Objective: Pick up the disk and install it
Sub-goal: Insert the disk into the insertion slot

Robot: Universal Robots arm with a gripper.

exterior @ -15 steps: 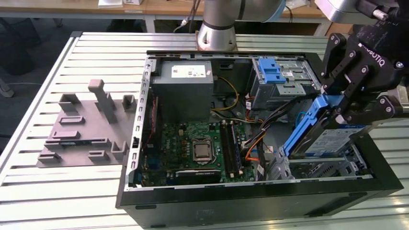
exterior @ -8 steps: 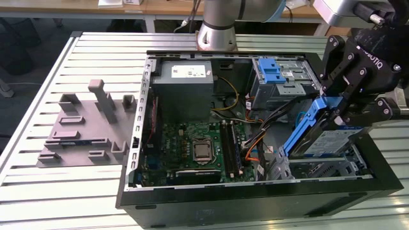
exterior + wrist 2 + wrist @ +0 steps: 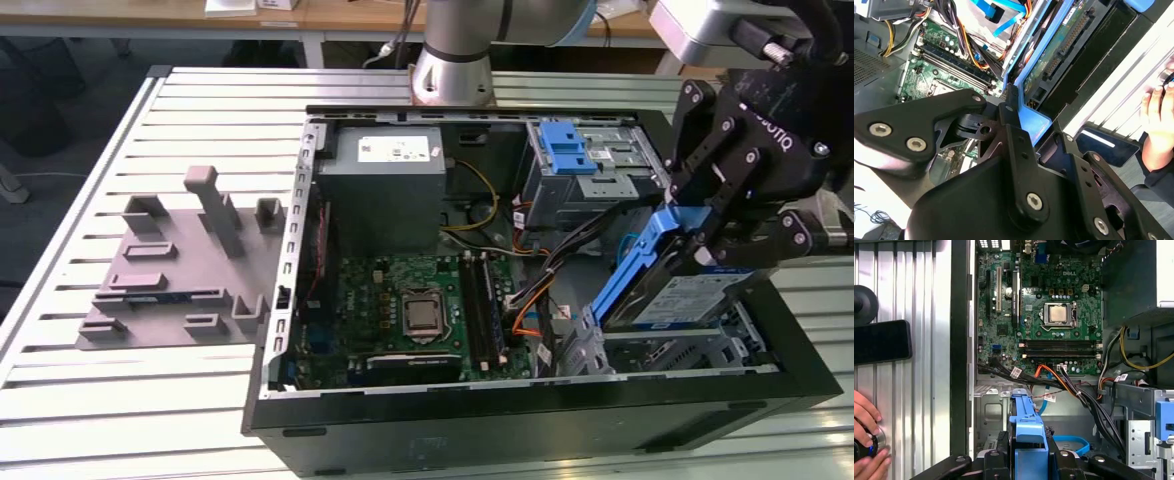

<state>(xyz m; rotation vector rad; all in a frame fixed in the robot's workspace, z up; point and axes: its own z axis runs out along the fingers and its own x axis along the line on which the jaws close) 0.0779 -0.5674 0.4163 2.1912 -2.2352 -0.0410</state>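
Observation:
The disk (image 3: 677, 298), silver with a white-and-blue label and a blue carrier frame, hangs tilted on edge over the drive cage (image 3: 694, 352) at the exterior view's right end of the open computer case (image 3: 534, 405). My gripper (image 3: 707, 250) is shut on the disk's upper edge. In the second wrist view the disk's green circuit side (image 3: 1059, 45) faces me and a black finger (image 3: 1010, 107) presses on the blue frame (image 3: 1031, 120). The first wrist view has the blue frame (image 3: 1026, 422) standing up between my fingers, above the cage floor.
Inside the case lie the motherboard (image 3: 407, 310), a grey metal box (image 3: 387, 185), a blue latch strip (image 3: 567, 150) and loose cables (image 3: 1079, 390). A grey fixture (image 3: 174, 270) sits on the slatted table. A person's hand (image 3: 866, 440) rests beside the case, near a black device (image 3: 879, 342).

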